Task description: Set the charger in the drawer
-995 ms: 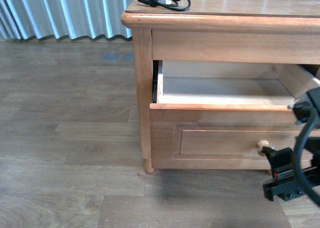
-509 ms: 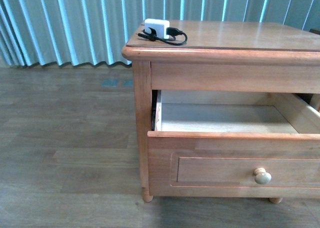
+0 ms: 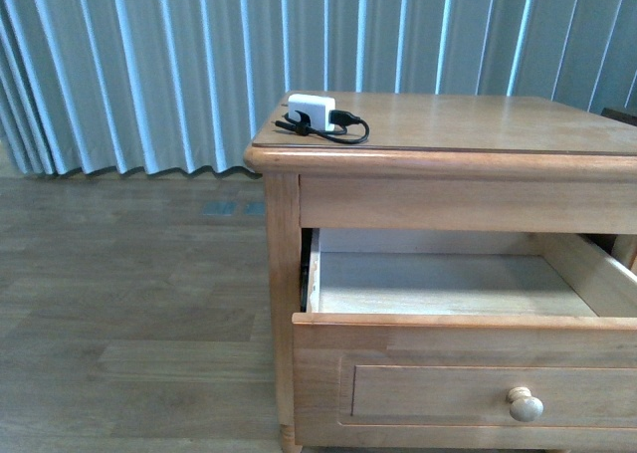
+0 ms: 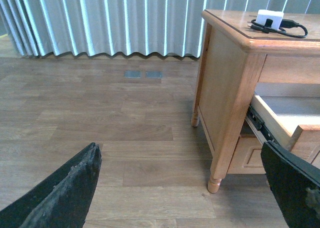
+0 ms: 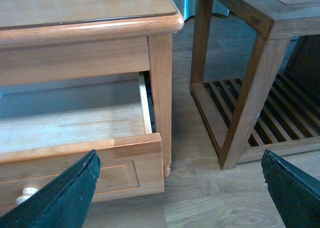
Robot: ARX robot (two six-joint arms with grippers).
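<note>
While neither arm shows in the front view, each wrist camera shows its own gripper. The left gripper (image 4: 178, 147) has its dark fingers (image 4: 70, 193) spread wide with nothing between them, over the floor (image 4: 125, 138) to the left of the cabinet (image 4: 225, 87). The right gripper (image 5: 180, 153) is spread just as wide, its fingers (image 5: 65, 198) holding nothing, near the right front corner of the drawer (image 5: 125, 158).

The drawer (image 3: 438, 393) is pulled out toward the near side, so its pale inside shows under the cabinet (image 3: 478, 124) top. Its panelled front carries one round pale knob (image 3: 525, 404), which the right wrist view catches low beside a finger (image 5: 27, 194).

The charger (image 3: 312, 108) lies on the cabinet top at its left end, well apart from both grippers and outside the drawer. It is a small white block with a thin black cable (image 3: 348, 134) looped beside it on the near side. The left wrist view shows the same block (image 4: 270, 18) on the top, above the open drawer (image 4: 280, 118).

A slatted side table (image 5: 250, 77) stands just right of the cabinet. A pale pleated curtain (image 3: 149, 65) hangs on the far side, down to the wood floor (image 3: 129, 304).
</note>
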